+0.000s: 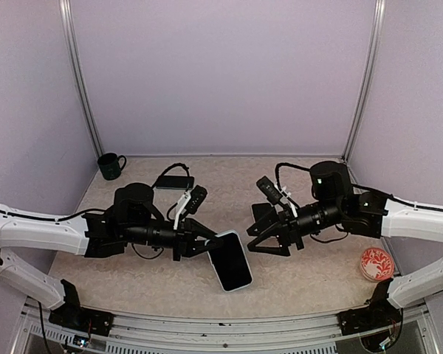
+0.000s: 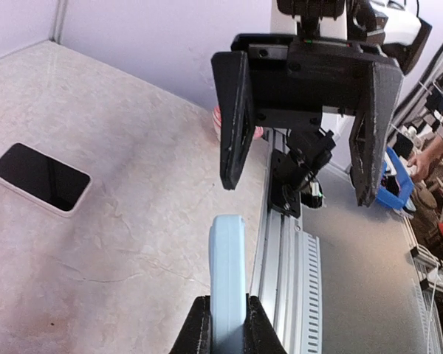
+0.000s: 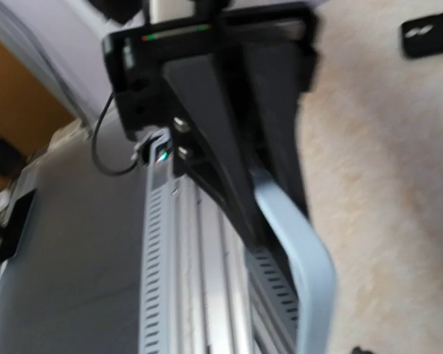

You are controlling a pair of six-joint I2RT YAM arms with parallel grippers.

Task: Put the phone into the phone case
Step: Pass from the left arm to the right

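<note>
My left gripper (image 1: 207,247) is shut on one end of a light-blue phone case (image 1: 230,260), held tilted just above the table near its front edge. A dark glossy phone screen fills the face of the case. In the left wrist view the case (image 2: 227,273) stands edge-on between my fingers. My right gripper (image 2: 301,125) faces it a short way beyond its free end, open and holding nothing. From above, the right gripper (image 1: 253,242) sits just right of the case, apart from it. The right wrist view is blurred and shows the case's rim (image 3: 304,258).
A dark phone with a pale rim (image 2: 40,178) lies flat on the table. Another dark flat device (image 1: 176,181) lies at the back, near a green mug (image 1: 111,166) in the far left corner. A red patterned dish (image 1: 376,263) sits front right. A metal rail (image 2: 284,295) runs along the front edge.
</note>
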